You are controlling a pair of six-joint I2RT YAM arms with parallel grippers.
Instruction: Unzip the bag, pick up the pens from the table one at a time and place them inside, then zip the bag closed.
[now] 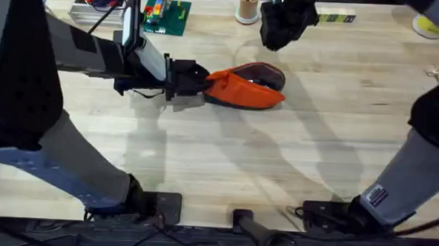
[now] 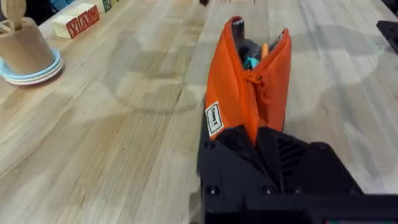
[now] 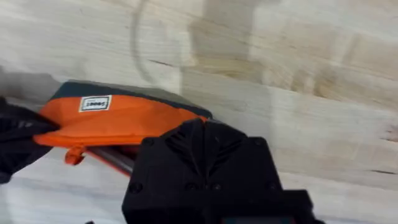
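Bag (image 1: 245, 88), orange with a navy base, lying just above the middle of the overhead frame on the table (image 1: 225, 168), mouth unzipped and gaping. Inside, seen from the left wrist: an orange pen (image 2: 264, 50) and something teal (image 2: 250, 62) poking between the fabric walls; further contents too dark to tell.

Nearest the camera, bare planks across the lower frame, wide room between the two arm bases. Farther up, left gripper (image 1: 195, 79) reaching in from the left, fingers pinched on the bag's left end and holding it. Beyond, at the upper middle, right gripper (image 1: 283, 29) hovering over the bag's far side; jaws shut.

Along the top edge: green baseplate (image 1: 172, 18) with bricks at upper left, a small wooden cup (image 1: 247, 5) on a saucer.
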